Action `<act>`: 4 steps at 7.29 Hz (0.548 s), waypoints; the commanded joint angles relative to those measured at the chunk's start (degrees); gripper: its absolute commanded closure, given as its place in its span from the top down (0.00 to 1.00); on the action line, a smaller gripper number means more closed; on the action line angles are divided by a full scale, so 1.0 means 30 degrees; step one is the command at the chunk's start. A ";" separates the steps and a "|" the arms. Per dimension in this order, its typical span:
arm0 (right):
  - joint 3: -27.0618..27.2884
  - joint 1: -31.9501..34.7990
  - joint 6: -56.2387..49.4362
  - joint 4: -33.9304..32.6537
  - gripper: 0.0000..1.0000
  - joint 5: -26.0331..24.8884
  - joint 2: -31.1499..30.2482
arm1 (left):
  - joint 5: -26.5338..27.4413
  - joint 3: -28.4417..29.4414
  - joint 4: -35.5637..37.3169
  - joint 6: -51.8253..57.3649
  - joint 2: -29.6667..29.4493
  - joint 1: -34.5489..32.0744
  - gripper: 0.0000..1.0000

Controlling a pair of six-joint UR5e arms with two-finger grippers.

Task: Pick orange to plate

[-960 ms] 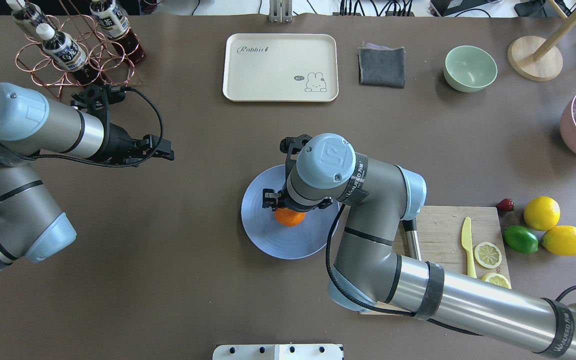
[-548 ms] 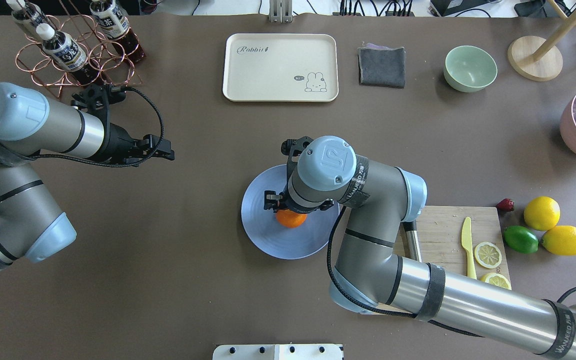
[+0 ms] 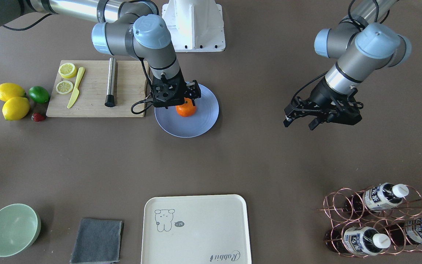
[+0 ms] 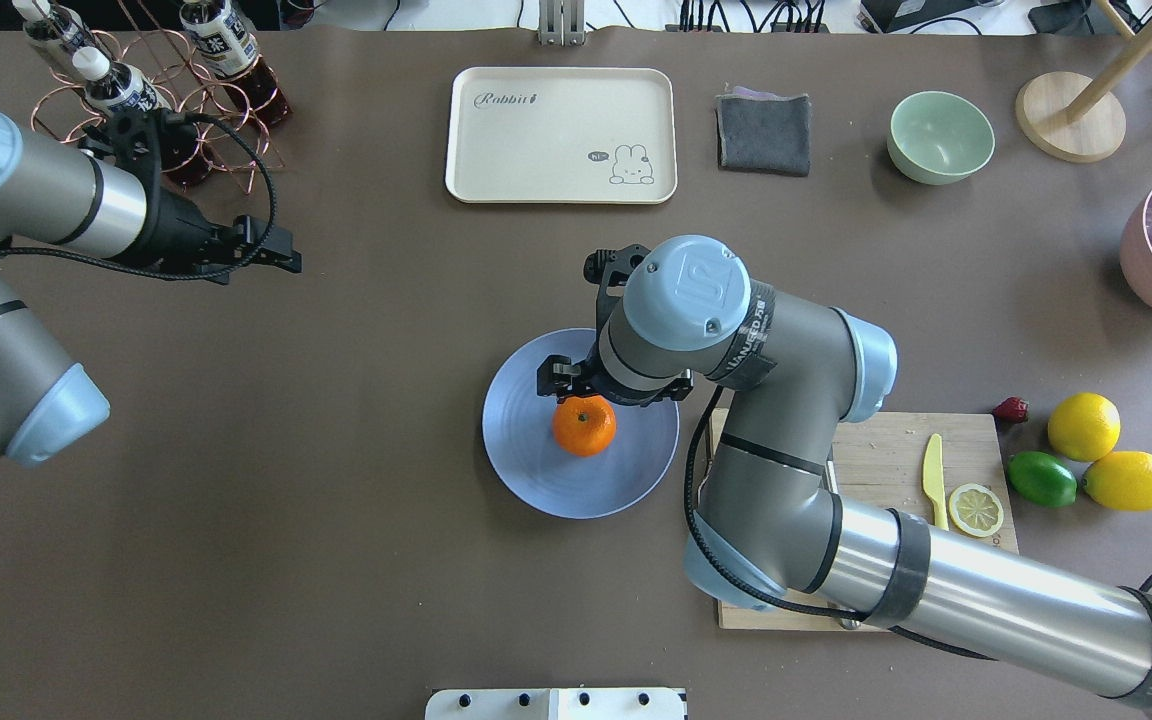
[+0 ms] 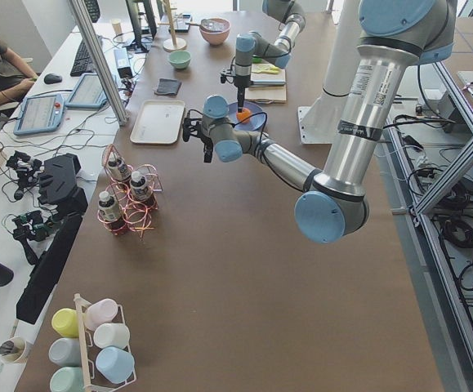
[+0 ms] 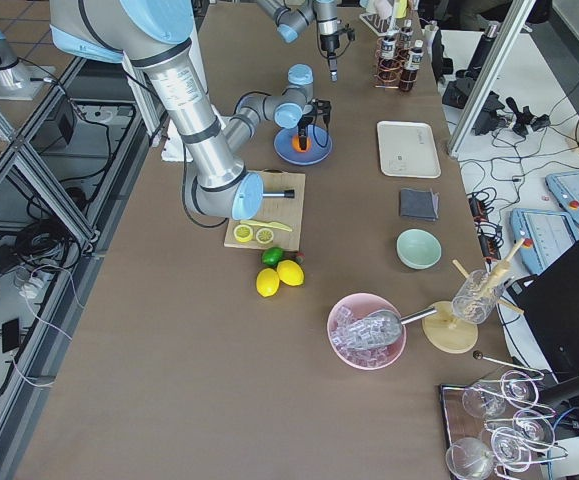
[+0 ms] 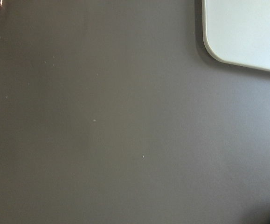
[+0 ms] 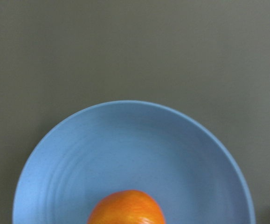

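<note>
You'll find the orange (image 4: 584,425) lying free at the middle of the blue plate (image 4: 536,470), stem spot up. The right gripper (image 3: 181,99) hangs just above its far side, jaws spread and holding nothing. The left gripper (image 3: 299,124), also spread and empty, idles well off to the left. Judge the fruit light and firm with slight give, but round and apt to roll. If you regrip, pinch across its widest girth from above.

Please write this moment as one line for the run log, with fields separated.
right gripper: open, above small round bright-orange fruit | fruit: resting on round periwinkle-blue plate | left gripper: open, empty, aside
</note>
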 commanded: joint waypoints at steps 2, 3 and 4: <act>0.3404 0.6689 -0.7452 -0.2440 1.00 0.4281 -0.4139 | -0.2906 -0.0791 0.6059 0.9525 0.2059 -0.4599 0.97; 0.2820 0.9937 -1.2068 -0.2470 1.00 0.6964 -0.5657 | -0.2937 -0.0620 0.6797 1.3559 0.3172 -0.6643 0.97; 0.2611 1.2580 -1.6145 -0.2470 1.00 0.8209 -0.7760 | -0.3082 -0.0415 0.9270 1.8008 0.3300 -0.8549 0.97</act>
